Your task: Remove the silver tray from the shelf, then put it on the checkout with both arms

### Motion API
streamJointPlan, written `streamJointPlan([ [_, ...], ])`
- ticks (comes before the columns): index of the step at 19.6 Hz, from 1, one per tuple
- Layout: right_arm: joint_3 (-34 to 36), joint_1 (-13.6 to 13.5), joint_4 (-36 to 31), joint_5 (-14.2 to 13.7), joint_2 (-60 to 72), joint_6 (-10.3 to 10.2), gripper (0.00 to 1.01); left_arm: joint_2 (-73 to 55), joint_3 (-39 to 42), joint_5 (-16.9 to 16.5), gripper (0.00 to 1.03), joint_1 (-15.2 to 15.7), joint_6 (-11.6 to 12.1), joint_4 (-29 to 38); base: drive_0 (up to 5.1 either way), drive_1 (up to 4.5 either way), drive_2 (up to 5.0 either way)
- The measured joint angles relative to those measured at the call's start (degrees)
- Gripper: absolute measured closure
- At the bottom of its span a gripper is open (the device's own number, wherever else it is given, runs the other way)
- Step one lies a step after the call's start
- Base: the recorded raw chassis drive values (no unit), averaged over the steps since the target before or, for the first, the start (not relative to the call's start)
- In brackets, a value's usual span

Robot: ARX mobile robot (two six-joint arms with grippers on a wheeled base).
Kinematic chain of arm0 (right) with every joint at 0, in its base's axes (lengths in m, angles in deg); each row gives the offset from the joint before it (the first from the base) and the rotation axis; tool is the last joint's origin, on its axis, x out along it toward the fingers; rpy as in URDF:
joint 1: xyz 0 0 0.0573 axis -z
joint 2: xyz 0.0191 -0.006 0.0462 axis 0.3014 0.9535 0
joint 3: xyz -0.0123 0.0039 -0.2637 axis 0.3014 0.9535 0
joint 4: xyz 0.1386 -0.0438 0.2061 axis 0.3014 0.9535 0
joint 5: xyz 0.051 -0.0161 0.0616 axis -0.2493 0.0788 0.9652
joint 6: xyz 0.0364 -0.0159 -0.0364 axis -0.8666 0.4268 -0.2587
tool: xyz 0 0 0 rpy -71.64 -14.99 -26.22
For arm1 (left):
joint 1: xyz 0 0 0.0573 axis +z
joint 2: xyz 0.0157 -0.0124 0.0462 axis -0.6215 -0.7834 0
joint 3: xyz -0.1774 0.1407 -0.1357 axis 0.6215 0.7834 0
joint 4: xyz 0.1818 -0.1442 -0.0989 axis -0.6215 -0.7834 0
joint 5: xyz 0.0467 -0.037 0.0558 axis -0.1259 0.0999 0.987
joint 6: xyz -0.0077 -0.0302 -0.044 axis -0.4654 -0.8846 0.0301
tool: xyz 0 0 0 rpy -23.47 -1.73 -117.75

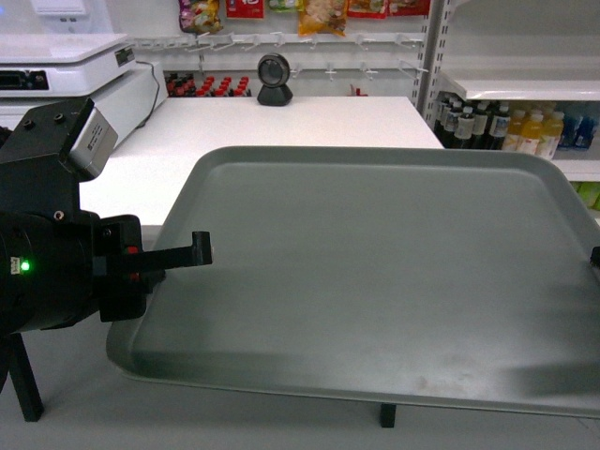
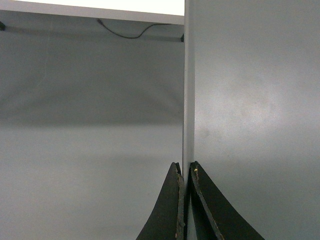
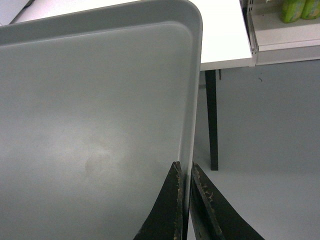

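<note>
The tray (image 1: 375,272) is held in the air in front of the table (image 1: 281,127), its far edge over the table's near edge and its near edge over the grey floor (image 1: 234,422), tilted a little toward the camera. The left gripper (image 1: 192,253) is clamped on the tray's left rim; in the left wrist view its two black fingers (image 2: 172,210) pinch the rim from both sides. The right gripper (image 3: 184,200) grips the right rim the same way, with one finger inside the tray and one outside; in the head view only a sliver of it shows at the right edge. Nothing lies in the tray. Beyond it the table top is bare near the middle, with a small black round device (image 1: 275,80) standing at its back edge and a white scale (image 1: 66,70) on the left, just behind the left arm's grey box (image 1: 89,141). A cable (image 2: 130,32) hangs under the table's edge in the left wrist view. To the right stands a white shelf (image 1: 525,89) with a row of bottles (image 1: 506,127) below it, close to the tray's right corner. Snack bags (image 1: 309,14) hang on the back wall. A black table leg (image 3: 212,120) shows beside the tray's right rim in the right wrist view, below the table's corner.
</note>
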Motion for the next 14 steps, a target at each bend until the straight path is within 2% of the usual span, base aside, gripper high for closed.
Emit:
streamJointPlan([
  [2, 0.0, 0.0, 0.0, 0.0, 0.0, 0.0, 0.98, 0.0, 0.0, 0.0, 1.0, 0.0, 0.0, 0.1, -5.1, 2.4, 2.4],
  [8, -0.1, -0.2, 0.1, 0.0, 0.0, 0.0, 0.98, 0.0, 0.0, 0.0, 1.0, 0.2, 0.0, -0.1, -0.1, -0.05, -0.1],
  [14, 0.0, 0.0, 0.0, 0.0, 0.0, 0.0, 0.98, 0.0, 0.0, -0.1, 1.0, 0.2, 0.0, 0.0, -0.1, 4.06, -4.3],
])
